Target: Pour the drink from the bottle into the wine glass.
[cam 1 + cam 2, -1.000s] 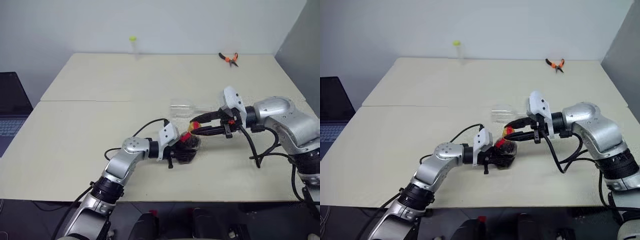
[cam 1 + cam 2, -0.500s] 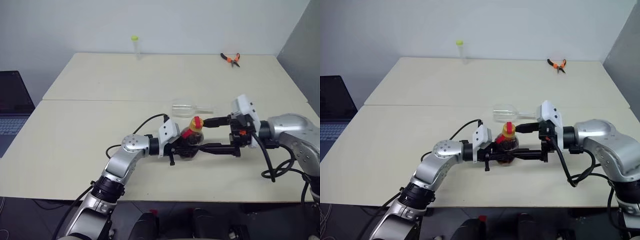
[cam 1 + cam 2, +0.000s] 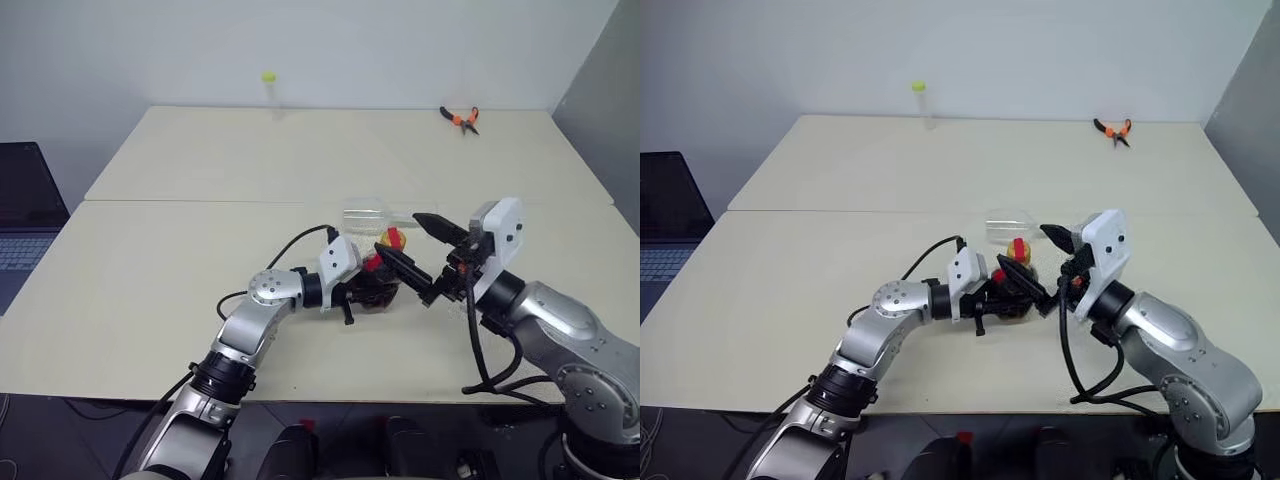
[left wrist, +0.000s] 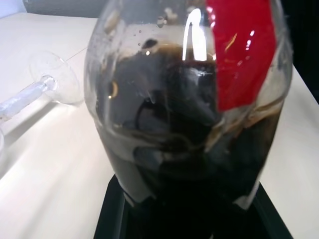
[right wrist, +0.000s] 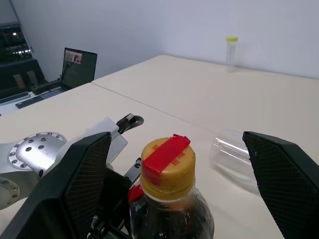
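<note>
Now uncapping the bottle [image 5: 172, 199]
Left pincer [image 3: 375, 288] grips it; right pincer [image 5: 174, 174], spread wide, must close on the cap [image 5: 168, 164]; wine glass [image 3: 375, 215] lies toppled.

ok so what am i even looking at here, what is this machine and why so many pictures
It is a two-armed robot seen by its own cameras. Two pictures come from its head, looking down over a beige table; the other two come from cameras on each wrist. The left claw is shut on a small bottle of dark drink with a yellow cap. The right claw is open around the cap. A wine glass lies on its side behind them. Pliers, a capped tube and a laptop sit further off.
</note>
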Controlling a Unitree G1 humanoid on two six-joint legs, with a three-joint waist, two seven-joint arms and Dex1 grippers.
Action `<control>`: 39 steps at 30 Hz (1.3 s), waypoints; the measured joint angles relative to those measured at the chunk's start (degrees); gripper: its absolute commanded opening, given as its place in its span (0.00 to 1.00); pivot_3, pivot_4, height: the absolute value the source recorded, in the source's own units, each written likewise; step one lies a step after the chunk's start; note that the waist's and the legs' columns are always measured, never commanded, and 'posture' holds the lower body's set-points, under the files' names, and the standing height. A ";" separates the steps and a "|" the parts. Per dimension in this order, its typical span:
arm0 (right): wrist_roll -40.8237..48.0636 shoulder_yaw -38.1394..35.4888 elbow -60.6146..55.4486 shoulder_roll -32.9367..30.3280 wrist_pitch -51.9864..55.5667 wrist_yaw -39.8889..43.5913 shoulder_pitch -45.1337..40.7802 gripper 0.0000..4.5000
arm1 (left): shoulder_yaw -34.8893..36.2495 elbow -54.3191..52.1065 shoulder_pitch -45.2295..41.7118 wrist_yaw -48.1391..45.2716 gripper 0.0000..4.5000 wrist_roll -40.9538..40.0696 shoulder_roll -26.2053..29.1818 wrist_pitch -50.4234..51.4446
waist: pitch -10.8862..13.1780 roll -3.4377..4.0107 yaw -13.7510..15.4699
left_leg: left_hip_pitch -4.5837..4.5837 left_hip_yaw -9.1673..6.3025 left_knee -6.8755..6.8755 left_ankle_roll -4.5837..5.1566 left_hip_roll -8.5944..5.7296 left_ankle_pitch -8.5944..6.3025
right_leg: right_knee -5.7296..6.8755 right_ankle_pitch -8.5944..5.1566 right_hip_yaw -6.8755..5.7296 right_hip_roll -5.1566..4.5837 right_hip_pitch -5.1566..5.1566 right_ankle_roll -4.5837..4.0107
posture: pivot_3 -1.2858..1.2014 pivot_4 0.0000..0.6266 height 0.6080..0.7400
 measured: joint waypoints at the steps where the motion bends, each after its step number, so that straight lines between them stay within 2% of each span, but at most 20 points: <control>1: -0.27 0.30 -0.09 -0.03 -0.01 -0.37 0.21 1.00 | 0.00 0.28 -0.02 0.00 0.20 0.09 -0.03 -0.11 | 0.00 0.00 0.00 | 0.00 0.00 0.00 0.03 0.00 -0.02 | 0.00 0.00 0.00 0.01 0.00 0.00 | 0.52 0.24 1.00; 7: -0.66 2.41 -0.08 -0.08 -0.04 -0.87 0.87 1.00 | -0.06 0.93 -0.36 -0.03 0.20 0.79 -0.45 -0.89 | 0.00 0.00 -0.02 | 0.00 0.00 0.00 0.05 0.00 -0.03 | 0.00 0.00 -0.01 0.02 0.01 0.00 | 0.52 0.24 1.00; 9: -0.77 2.63 -0.08 -0.08 -0.07 -0.95 0.86 0.92 | -0.06 0.93 -0.37 -0.03 0.20 0.80 -0.52 -0.98 | 0.00 0.00 -0.03 | 0.00 0.00 0.00 0.05 0.00 -0.03 | 0.00 0.00 0.00 0.02 0.01 0.00 | 0.52 0.24 1.00; 12: -1.72 3.55 0.10 -0.07 -0.11 -1.04 0.85 0.73 | -0.08 0.93 -0.37 -0.03 0.20 0.87 -0.51 -0.99 | 0.00 0.00 -0.03 | 0.00 0.00 0.00 0.05 0.00 -0.03 | 0.00 0.00 -0.01 0.02 0.01 0.00 | 0.52 0.24 1.00; 17: -2.63 3.70 0.85 0.42 -0.57 -1.21 0.56 0.32 | -0.08 0.92 -0.36 -0.05 0.20 0.96 -0.47 -1.05 | 0.00 0.00 -0.04 | 0.01 0.00 0.00 0.05 0.00 -0.03 | 0.00 0.00 -0.01 0.03 0.01 0.00 | 0.52 0.24 1.00; 18: -2.62 3.73 0.94 0.50 -0.67 -1.19 0.54 0.27 | -0.06 0.92 -0.36 -0.02 0.20 0.96 -0.46 -1.06 | 0.00 0.00 -0.04 | 0.01 0.00 0.00 0.05 0.00 -0.03 | 0.00 0.00 0.00 0.03 0.01 0.00 | 0.52 0.24 1.00; 23: -2.38 3.45 1.63 0.40 -1.23 -0.37 0.54 0.27 | -0.08 0.89 -0.34 0.00 0.20 0.97 -0.35 -1.06 | 0.00 0.00 -0.04 | 0.01 0.00 0.00 0.05 0.00 -0.03 | 0.00 0.00 0.00 0.03 0.01 0.00 | 0.52 0.24 1.00; 26: -2.31 2.83 4.18 -2.72 -3.36 4.45 0.04 0.27 | -0.34 0.77 -0.18 -0.02 0.20 0.96 -0.35 -0.84 | 0.00 0.00 -0.05 | 0.02 0.03 0.00 0.07 -0.02 -0.04 | -0.01 0.00 0.00 0.03 0.02 0.00 | 0.52 0.24 1.00; 31: -0.22 2.41 16.34 -16.46 -9.10 26.55 -4.78 0.27 | -2.15 -0.08 0.40 -1.49 0.20 0.91 -0.12 1.21 | 0.02 -0.01 -0.14 | 0.05 0.08 -0.01 0.09 -0.02 -0.05 | -0.05 0.00 0.00 0.06 0.08 0.00 | 0.52 0.24 1.00; 34: -1.70 6.76 25.79 -23.12 -13.98 39.49 -10.99 0.27 | -2.99 -0.97 0.83 -1.63 0.20 0.90 0.08 2.25 | 0.03 -0.01 -0.39 | 0.09 0.13 -0.04 0.10 0.02 -0.05 | -0.04 0.00 0.03 0.10 0.07 0.00 | 0.52 0.24 1.00; 39: -5.33 14.07 39.42 -25.45 -19.82 53.90 -21.39 0.27 | -2.93 -2.20 1.14 -1.49 0.19 0.88 0.72 3.93 | 0.03 -0.02 -0.45 | 0.11 0.07 -0.05 0.09 0.08 -0.05 | -0.03 0.00 0.01 0.12 0.06 -0.01 | 0.52 0.24 1.00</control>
